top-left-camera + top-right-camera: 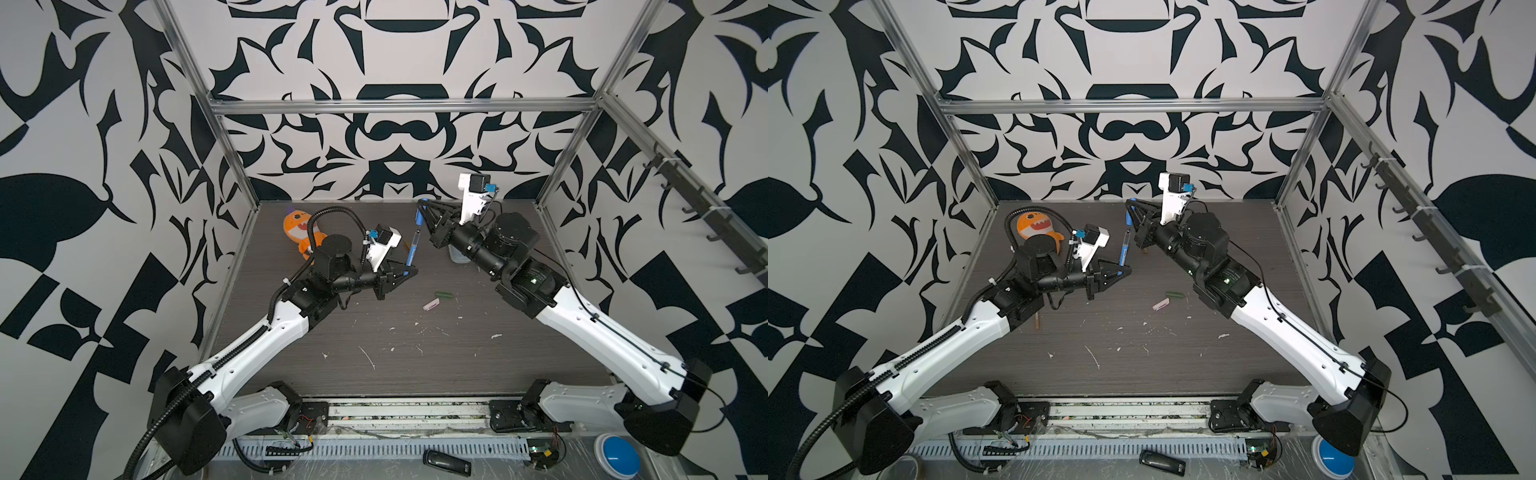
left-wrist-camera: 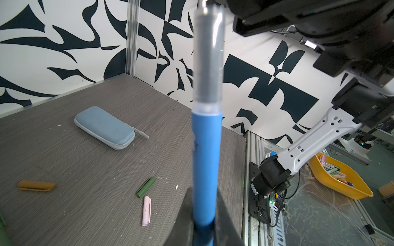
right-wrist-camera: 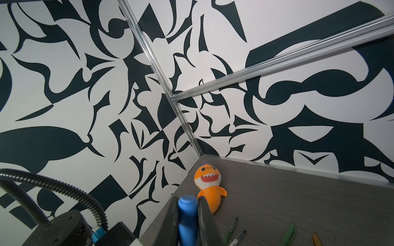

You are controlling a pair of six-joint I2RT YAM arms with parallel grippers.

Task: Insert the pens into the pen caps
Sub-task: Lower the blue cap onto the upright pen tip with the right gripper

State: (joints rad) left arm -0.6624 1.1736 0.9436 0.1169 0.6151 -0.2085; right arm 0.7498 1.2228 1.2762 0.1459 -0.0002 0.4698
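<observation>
Holding smooth blue pen (image 2: 205, 159) in left gripper (image 1: 411, 269), rounded blue pen cap (image 3: 187, 202) pinched in right gripper (image 1: 424, 204), woodgrain table (image 1: 415, 365).

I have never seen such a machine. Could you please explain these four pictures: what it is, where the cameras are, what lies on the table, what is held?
It is a robot with two arms, each ending in jaws. Two pictures look down on the whole table from above and are nearly alike. The other two come from cameras on the wrists, close to the jaws. The left arm has its jaws shut on one end of a blue pen, held in the air. The right arm has its jaws shut on a blue cap at the pen's other end; how deep the pen sits, I cannot tell. On the table lie a green cap, a pink cap, a brown cap, a pale blue case, loose pens and an orange toy shark.
</observation>
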